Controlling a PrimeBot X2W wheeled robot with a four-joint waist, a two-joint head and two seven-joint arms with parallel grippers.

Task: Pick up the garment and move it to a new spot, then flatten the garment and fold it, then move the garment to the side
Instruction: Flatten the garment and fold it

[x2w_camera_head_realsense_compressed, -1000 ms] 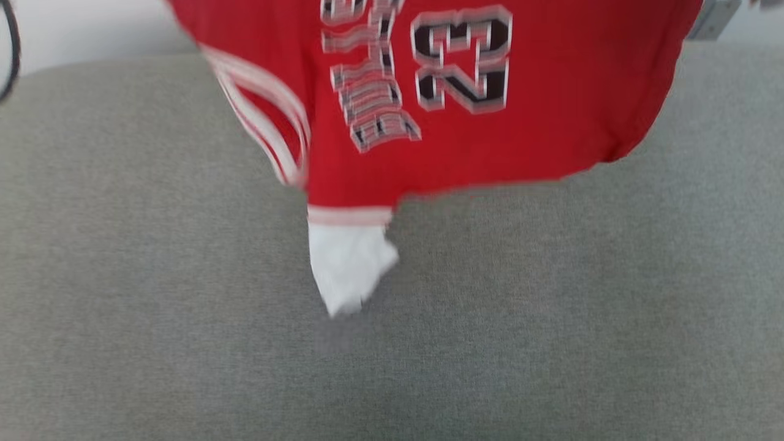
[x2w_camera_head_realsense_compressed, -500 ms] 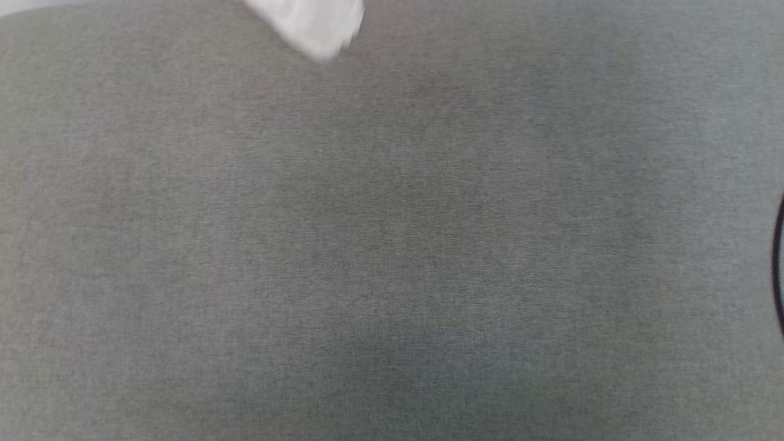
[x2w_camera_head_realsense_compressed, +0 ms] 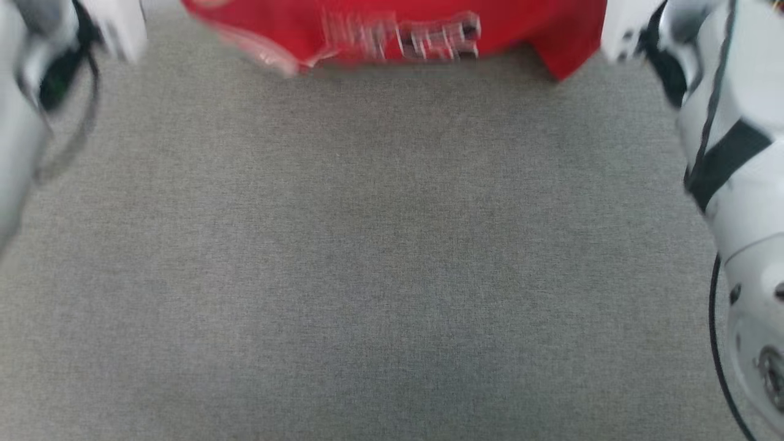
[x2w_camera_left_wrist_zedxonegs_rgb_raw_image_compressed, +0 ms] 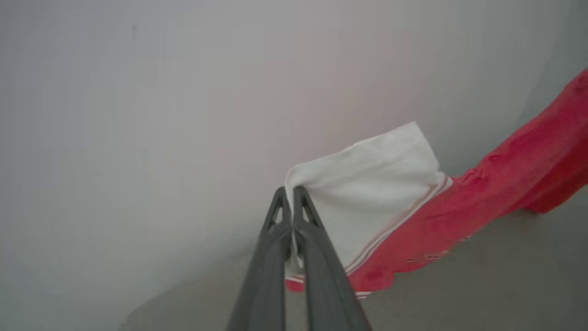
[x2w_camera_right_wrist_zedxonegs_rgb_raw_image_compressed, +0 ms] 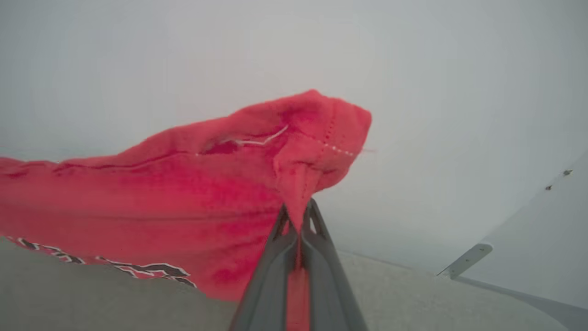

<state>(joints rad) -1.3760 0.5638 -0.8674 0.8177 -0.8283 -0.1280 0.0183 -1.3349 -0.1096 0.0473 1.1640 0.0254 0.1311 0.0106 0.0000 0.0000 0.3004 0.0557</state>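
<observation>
The jersey hangs stretched between the two hands, lifted at the far side of the grey cloth-covered surface. In the head view its red body runs along the top edge. The black-and-white lettering there is smeared by blur and cannot be read. A red corner droops lower on the right side of that view.

The left hand has its two dark fingers pressed together on a fold of the jersey's white cloth. From that pinch the white part spreads away to a band of red-and-white striped trim, and the red cloth beyond it sags towards the surface.

The right hand is likewise clamped tight, on a bunched red corner with a stitched hem. A strip of red runs down between its fingers. From there the jersey sags away to the left of the right wrist view, and its lower edge, with part of the black lettering, hangs above the surface.

The pale left arm and right arm frame the head view on either side. A thin black cable loops beside the right arm. A plain pale wall stands behind the jersey.
</observation>
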